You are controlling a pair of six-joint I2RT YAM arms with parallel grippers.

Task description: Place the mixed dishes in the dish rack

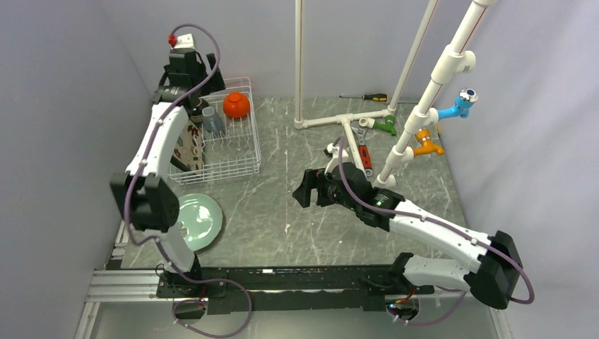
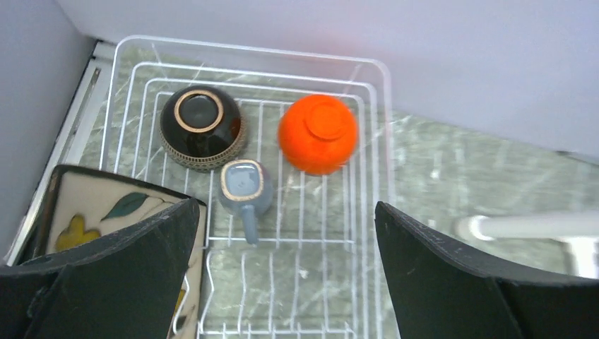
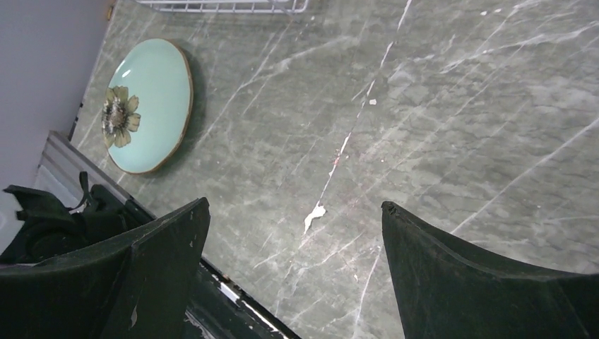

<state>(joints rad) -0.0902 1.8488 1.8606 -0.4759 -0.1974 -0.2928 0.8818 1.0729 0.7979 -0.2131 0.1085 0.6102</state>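
The white wire dish rack stands at the back left; it also shows in the left wrist view. In it an orange bowl and a dark brown bowl lie upside down, and the brown floral plate stands on edge at the left. The orange bowl also shows from the top. The pale green plate lies flat on the table in front of the rack, also in the right wrist view. My left gripper is open above the rack. My right gripper is open and empty over mid-table.
A grey-blue cup lies in the rack. A white pipe frame with coloured taps stands at the back right, with a screwdriver and hand tools by it. Grey walls close the left and back sides.
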